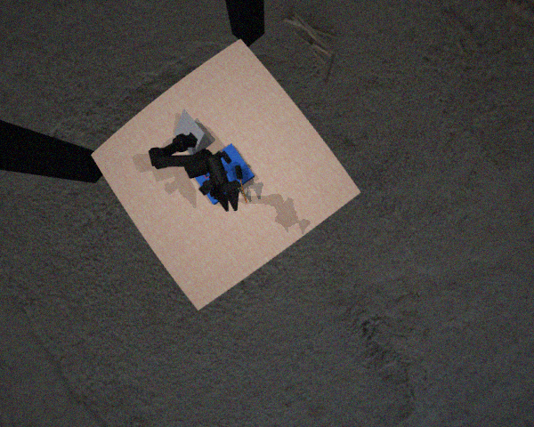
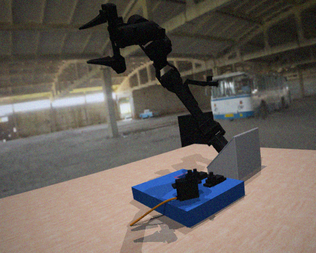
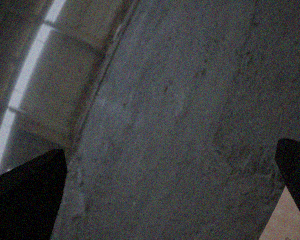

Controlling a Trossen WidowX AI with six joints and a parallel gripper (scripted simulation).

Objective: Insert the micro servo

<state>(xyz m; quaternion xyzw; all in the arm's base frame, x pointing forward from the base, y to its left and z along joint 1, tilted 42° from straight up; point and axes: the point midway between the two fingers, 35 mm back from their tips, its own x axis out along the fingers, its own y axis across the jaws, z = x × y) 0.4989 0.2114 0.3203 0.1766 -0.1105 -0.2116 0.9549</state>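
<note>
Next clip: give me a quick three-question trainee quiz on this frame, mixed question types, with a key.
1. True or false: the gripper jaws are shut on the micro servo.
2. Where does the servo's orange cable run? A) over the front edge of the blue deck onto the table; B) under the grey wedge; C) around the arm.
3. Fill in: the gripper is high ____ the deck.

Key: 1 false, jaws wide open and empty; 2 A; 3 above.

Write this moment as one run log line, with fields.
tool: open, empty, high above deck | servo: standing on blue deck, not seated | cable: trailing onto table
</note>
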